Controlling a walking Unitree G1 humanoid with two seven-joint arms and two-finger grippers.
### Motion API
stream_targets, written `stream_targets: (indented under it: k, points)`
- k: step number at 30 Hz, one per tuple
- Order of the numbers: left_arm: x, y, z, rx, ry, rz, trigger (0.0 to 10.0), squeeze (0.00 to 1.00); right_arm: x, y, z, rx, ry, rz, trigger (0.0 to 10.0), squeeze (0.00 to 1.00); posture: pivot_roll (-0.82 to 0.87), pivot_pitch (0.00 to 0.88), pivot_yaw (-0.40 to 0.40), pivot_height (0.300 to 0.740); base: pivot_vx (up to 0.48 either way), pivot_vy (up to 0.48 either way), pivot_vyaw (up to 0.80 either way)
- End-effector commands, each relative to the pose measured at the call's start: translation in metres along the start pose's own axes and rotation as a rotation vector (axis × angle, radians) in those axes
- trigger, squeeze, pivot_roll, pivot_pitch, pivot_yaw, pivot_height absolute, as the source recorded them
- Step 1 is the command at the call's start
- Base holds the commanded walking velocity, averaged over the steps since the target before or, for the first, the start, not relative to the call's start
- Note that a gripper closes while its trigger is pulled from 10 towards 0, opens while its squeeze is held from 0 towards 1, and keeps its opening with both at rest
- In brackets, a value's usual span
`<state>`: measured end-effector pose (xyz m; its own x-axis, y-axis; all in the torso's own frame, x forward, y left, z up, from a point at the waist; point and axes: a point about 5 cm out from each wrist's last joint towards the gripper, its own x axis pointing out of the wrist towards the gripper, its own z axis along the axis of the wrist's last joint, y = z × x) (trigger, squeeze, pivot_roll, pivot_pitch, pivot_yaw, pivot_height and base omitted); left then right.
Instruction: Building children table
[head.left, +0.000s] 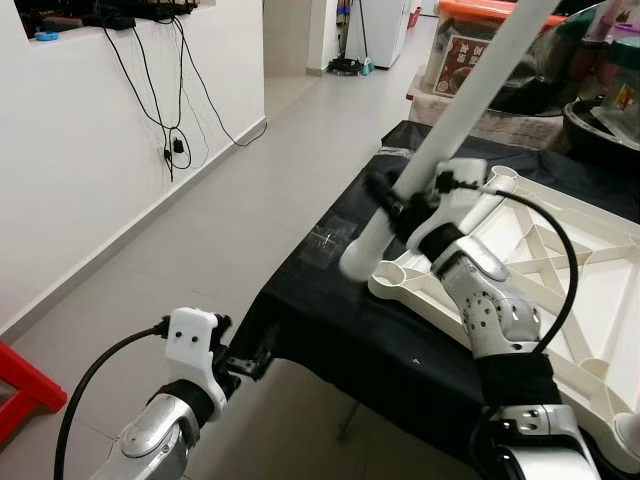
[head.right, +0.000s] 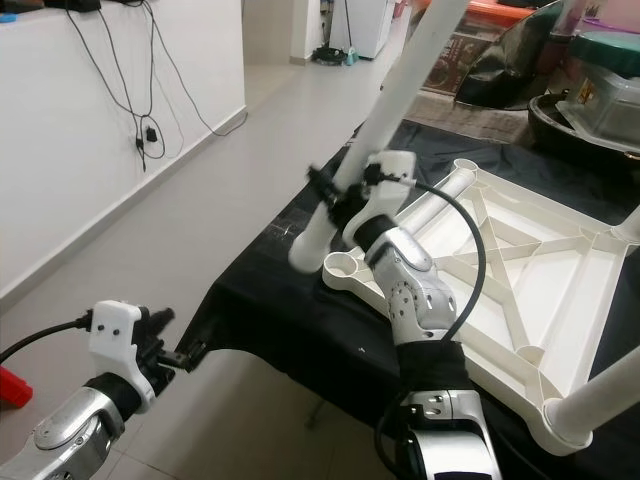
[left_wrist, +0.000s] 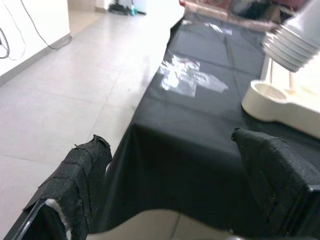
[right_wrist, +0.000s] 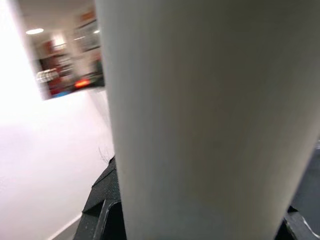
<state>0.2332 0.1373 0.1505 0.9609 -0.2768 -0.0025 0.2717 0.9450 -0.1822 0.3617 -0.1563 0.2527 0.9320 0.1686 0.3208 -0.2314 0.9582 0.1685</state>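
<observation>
In the left eye view, the right gripper (head.left: 398, 203) pinched a white table leg (head.left: 470, 98) that slanted toward one o'clock, its lower end just beside the corner socket (head.left: 398, 275) of the upturned white tabletop (head.left: 560, 270) on the black cloth (head.left: 330, 330). The left gripper (head.left: 245, 362) hung at seven o'clock, near the cloth's edge.

The left wrist view showed its fingers (left_wrist: 80, 175) spread, the leg's ribbed end (left_wrist: 292, 47) above the socket.

In the right wrist view, the leg sat clamped.
</observation>
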Motion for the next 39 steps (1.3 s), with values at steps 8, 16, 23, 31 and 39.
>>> stream_targets:
  k: [8,16,23,31,39]
  points:
    - [0.000,-0.004,-0.007,0.027,0.005,0.017,10.0,0.00,-0.006,0.006,-0.009,-0.044,-0.030,-0.071,10.0,0.00,0.11,0.046,-0.074,0.740,0.236,0.000,0.00]
    - [0.000,-0.007,-0.011,0.053,0.005,0.007,10.0,0.00,-0.002,0.014,-0.014,-0.046,-0.050,-0.091,10.0,0.00,0.11,0.036,-0.075,0.740,0.312,0.000,0.00]
    - [0.000,-0.010,-0.014,0.050,0.005,0.005,10.0,0.00,-0.002,0.017,-0.016,-0.039,-0.054,-0.083,10.0,0.00,0.11,0.029,-0.076,0.740,0.310,0.000,0.00]
    - [0.001,-0.012,-0.018,0.027,0.024,-0.003,10.0,0.00,-0.001,0.015,-0.014,-0.044,-0.070,-0.081,10.0,0.00,0.10,0.039,-0.075,0.740,0.156,0.000,0.00]
    - [0.001,-0.013,-0.019,0.034,0.024,-0.006,10.0,0.00,0.003,0.014,-0.011,-0.047,-0.076,-0.061,10.0,0.00,0.10,0.045,-0.076,0.740,0.000,0.000,0.00]
